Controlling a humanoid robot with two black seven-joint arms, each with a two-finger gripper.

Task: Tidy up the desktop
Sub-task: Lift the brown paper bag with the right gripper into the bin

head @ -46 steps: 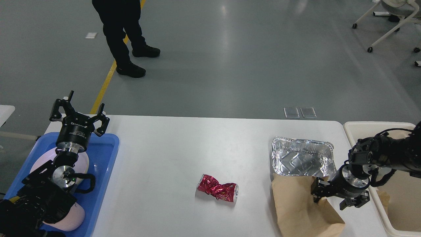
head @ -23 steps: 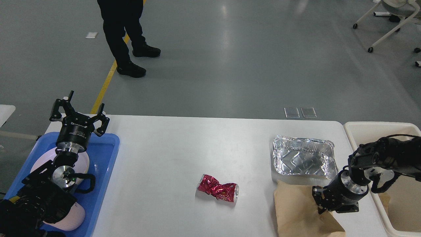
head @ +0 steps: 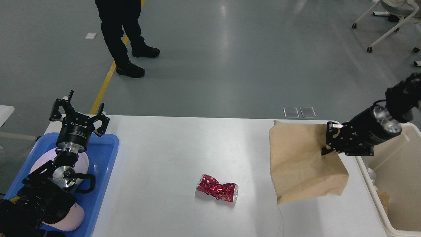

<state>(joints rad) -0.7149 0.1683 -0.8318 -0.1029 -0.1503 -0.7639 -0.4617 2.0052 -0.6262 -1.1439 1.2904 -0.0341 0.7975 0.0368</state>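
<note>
Person (head: 121, 36): you see legs only, cut off by the top edge.
Office chair (head: 391, 23): cropped at the top right corner.
Beige bin (head: 394, 184): runs off the right and bottom edges.
Blue tray (head: 102, 171): largely hidden beneath your left arm.
Brown paper bag (head: 302, 164): screens the desktop (head: 171, 158) beneath it.

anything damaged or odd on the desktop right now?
Yes. A crushed red can lies on its side mid-desktop, badly dented. On the right, a creased brown paper bag hangs lifted off the surface, pinched by the right pincer beside the beige bin.
</note>
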